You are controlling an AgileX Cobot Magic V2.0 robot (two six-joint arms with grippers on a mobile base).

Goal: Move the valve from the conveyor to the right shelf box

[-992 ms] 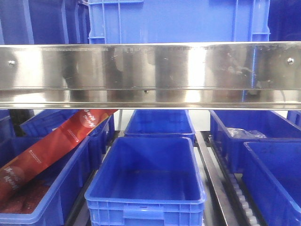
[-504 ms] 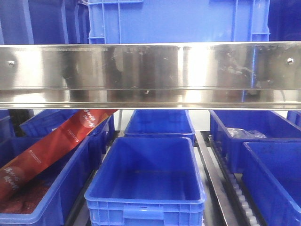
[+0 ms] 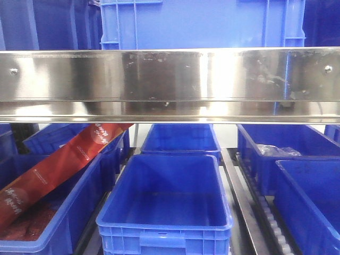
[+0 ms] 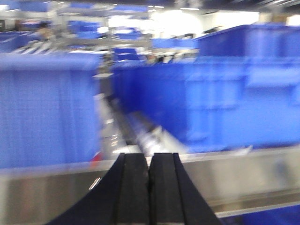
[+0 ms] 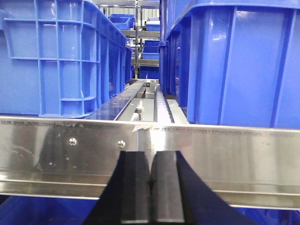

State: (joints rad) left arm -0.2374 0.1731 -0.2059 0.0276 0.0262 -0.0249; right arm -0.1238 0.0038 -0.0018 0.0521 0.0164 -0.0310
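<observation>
In the front view a smooth, hard-plastic blue box (image 3: 166,204) sits at 6 o'clock below a polished steel shelf rail (image 3: 170,85); its rectangular well holds nothing visible. At 8 o'clock another blue bin (image 3: 64,212) carries a long red printed package (image 3: 58,159) leaning diagonally, over reddish contents. At 3 o'clock a far bin (image 3: 287,151) holds something pale and crinkled, too unclear to name. A ribbed blue crate (image 3: 202,24) stands on the shelf at 12 o'clock. The left claw (image 4: 149,187) has its black pads pressed together, empty, before blurred blue crates. The right claw (image 5: 151,190) is likewise closed on nothing, facing the brushed rail. No valve appears in any view.
</observation>
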